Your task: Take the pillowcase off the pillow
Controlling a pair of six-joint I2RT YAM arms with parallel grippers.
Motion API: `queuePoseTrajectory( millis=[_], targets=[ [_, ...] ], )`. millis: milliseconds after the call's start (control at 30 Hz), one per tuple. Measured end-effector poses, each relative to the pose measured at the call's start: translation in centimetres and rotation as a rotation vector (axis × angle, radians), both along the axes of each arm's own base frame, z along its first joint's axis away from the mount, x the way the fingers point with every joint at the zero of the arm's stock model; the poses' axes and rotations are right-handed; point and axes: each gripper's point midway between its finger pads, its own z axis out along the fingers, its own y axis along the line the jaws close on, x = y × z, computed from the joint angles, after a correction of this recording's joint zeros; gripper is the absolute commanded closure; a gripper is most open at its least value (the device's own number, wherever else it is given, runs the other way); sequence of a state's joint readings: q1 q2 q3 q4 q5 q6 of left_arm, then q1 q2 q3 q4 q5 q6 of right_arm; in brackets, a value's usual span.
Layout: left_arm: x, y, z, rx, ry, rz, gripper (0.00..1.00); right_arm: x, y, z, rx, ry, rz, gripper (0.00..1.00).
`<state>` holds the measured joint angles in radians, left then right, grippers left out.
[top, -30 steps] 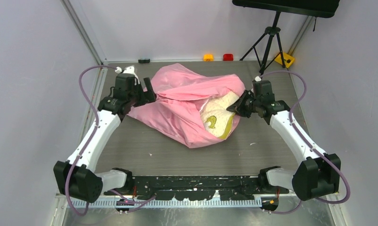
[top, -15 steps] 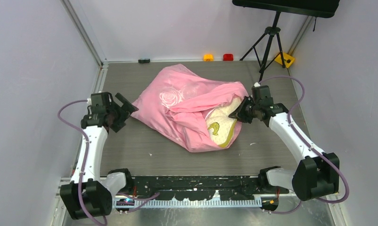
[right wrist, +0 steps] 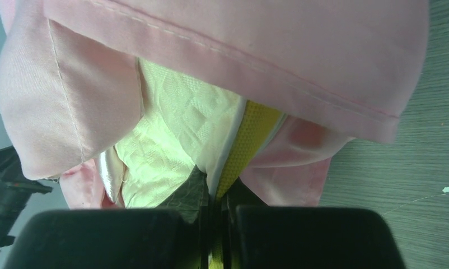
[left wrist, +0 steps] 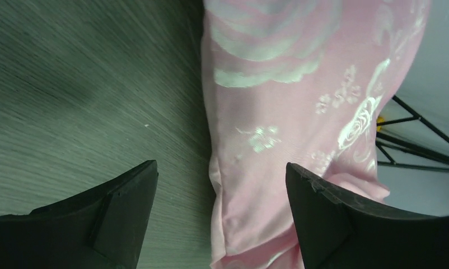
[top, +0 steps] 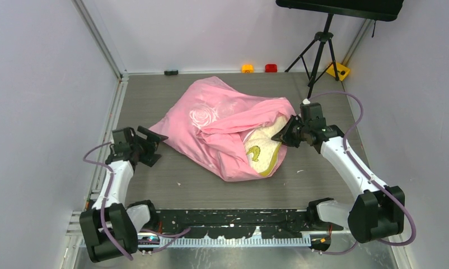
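Note:
The pink satin pillowcase [top: 216,120] with pale roses lies crumpled in the table's middle, still around most of the cream pillow [top: 261,147], whose right end with its yellow edge band and gold emblem sticks out. My right gripper [top: 285,134] is shut on the pillow's yellow edge band [right wrist: 250,143]. My left gripper [top: 155,143] is open and empty just left of the pillowcase's left corner [left wrist: 256,213], which shows between the jaws without touching them.
A tripod [top: 318,47] stands at the back right. Small orange [top: 247,68] and red [top: 271,68] blocks sit at the table's far edge. Grey walls close both sides. Bare tabletop [top: 172,179] lies in front of the pillow.
My left gripper has moved down and toward the near left, still open. The cloth's left side has dropped flat. My right gripper holds almost still.

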<state>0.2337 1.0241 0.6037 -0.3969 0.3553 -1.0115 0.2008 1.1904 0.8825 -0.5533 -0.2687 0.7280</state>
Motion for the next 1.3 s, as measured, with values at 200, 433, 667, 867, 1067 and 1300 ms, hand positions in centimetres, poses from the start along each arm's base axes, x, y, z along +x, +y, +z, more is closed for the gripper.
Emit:
queuePoseTrajectory(
  millis=[200, 433, 667, 867, 1067, 1300],
  targets=[
    [1.7, 0.6, -3.4, -0.049, 0.026, 0.078, 0.06, 0.0, 0.2, 0.2, 0.012, -0.002, 0.0, 1.0],
    [5.5, 2.4, -2.7, -0.047, -0.093, 0.174, 0.1, -0.2, 0.4, 1.1, 0.03, -0.028, 0.01, 1.0],
    [7.0, 5.1, -3.9, -0.064, -0.081, 0.294, 0.25, -0.4, 0.4, 1.3, 0.035, -0.034, 0.013, 1.0],
    [7.9, 5.7, -6.3, -0.112, -0.024, 0.354, 0.46, -0.4, 0.5, 1.3, 0.037, -0.033, 0.016, 1.0],
    [9.4, 6.1, -7.6, -0.147, 0.003, 0.384, 0.98, -0.5, 0.6, 1.4, 0.046, -0.029, 0.015, 1.0],
    [10.7, 8.4, -6.6, -0.103, -0.027, 0.445, 1.0, -0.4, -0.4, 2.9, 0.079, -0.015, -0.025, 1.0]
  ],
)
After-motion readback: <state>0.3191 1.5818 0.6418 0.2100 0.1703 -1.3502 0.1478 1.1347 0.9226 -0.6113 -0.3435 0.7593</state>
